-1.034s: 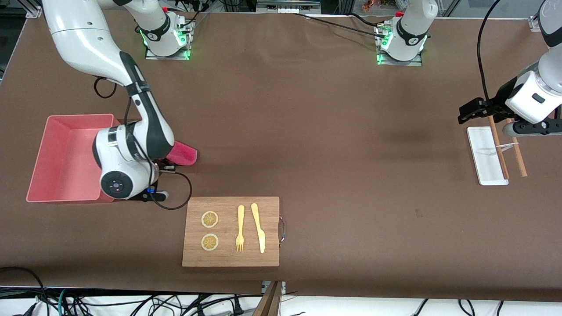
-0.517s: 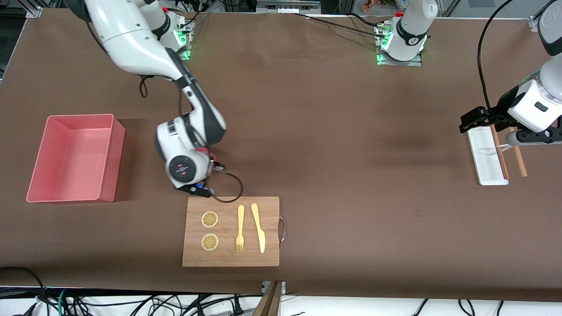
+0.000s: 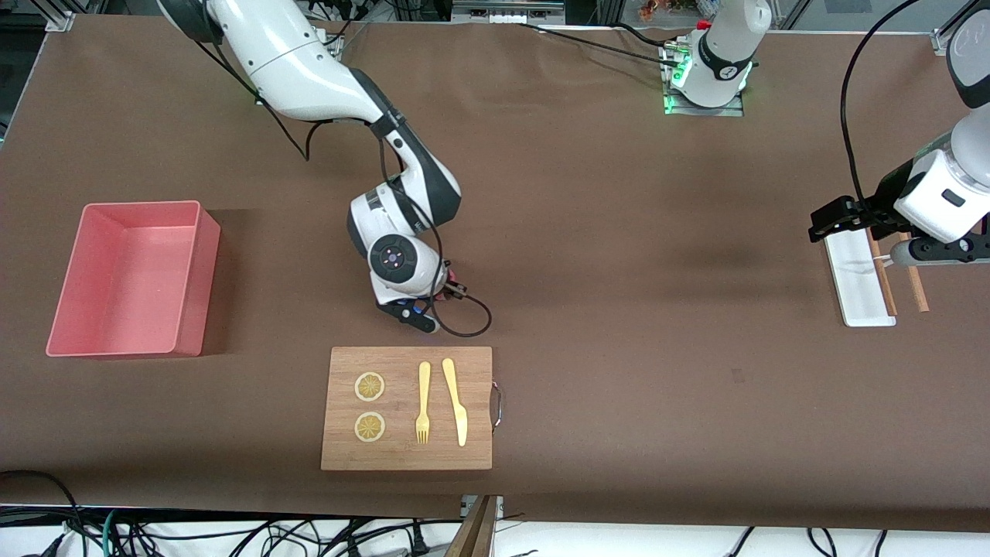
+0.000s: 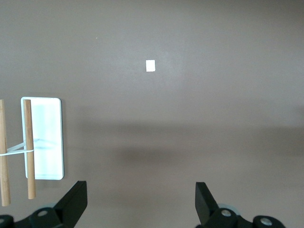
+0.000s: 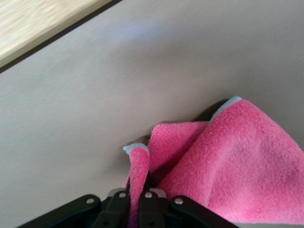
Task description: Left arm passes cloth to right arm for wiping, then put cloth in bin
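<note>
Handover: judged done, since the cloth (image 5: 237,156) is pinched in the right gripper (image 5: 137,202) and nothing is held by the left gripper (image 4: 140,209).
Wiping: judged to be under way; the cloth is dragged on the brown table (image 3: 619,232), and its lower edge is seen resting on the surface in the right wrist view.
Binning: not yet done; the bin (image 3: 207,232) is seen with nothing in it, at the right arm's end of the table.
Remaining: the wipe is to be finished, then the cloth is to be carried to the bin and released.
Right gripper: closed tight on a fold of the cloth; it is placed low over the table, just farther from the front camera than the board (image 3: 340,456), between the bin and the table's middle.
Cloth: hardly seen in the front view, hidden under the right wrist; only a speck of pink shows there.
Left gripper: held wide open and empty, up over the table at the left arm's end, near the white tray (image 4: 54,142) and two wooden sticks (image 4: 29,147); this arm is judged to be waiting.
Board: a fork (image 3: 423,402), a knife (image 3: 456,402) and two lemon slices (image 3: 370,386) are left untouched on it.
</note>
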Tool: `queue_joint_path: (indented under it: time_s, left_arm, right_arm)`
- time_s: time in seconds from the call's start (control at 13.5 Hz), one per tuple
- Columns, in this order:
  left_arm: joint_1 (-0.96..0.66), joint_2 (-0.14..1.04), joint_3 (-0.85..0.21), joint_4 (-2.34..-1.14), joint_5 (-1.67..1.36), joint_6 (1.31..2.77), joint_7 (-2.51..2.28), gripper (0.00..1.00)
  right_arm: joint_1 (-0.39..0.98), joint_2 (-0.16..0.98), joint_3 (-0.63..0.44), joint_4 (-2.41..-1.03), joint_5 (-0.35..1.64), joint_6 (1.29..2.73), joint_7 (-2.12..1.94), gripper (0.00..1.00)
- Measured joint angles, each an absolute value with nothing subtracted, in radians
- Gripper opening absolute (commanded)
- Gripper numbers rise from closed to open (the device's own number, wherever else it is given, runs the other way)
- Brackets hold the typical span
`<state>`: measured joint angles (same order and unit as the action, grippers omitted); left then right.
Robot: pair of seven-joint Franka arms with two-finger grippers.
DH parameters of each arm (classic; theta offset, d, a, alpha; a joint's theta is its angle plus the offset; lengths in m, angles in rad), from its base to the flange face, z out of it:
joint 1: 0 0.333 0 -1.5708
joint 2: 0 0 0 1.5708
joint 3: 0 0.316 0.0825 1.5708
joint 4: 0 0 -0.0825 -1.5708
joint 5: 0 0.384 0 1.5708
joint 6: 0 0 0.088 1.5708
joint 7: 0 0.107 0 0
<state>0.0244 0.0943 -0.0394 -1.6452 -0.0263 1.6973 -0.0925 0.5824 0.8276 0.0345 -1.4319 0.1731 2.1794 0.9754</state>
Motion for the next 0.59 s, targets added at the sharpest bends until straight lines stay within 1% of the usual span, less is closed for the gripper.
queue_joint_path:
  time_s: [0.15,0.44,0.59]
  left_arm:
    - [0.024,0.103,-0.039,-1.638,-0.025,1.698,-0.092,1.00]
    - [0.024,0.104,-0.040,-1.625,-0.025,1.698,-0.092,1.00]
    - [0.024,0.104,-0.041,-1.623,-0.025,1.698,-0.092,1.00]
  right_arm:
    - [0.613,0.833,0.035,-1.432,0.179,2.225,1.029,0.00]
    - [0.650,0.834,0.059,-1.428,0.257,2.319,1.103,0.00]
    - [0.653,0.831,0.073,-1.413,0.279,2.326,1.114,0.00]
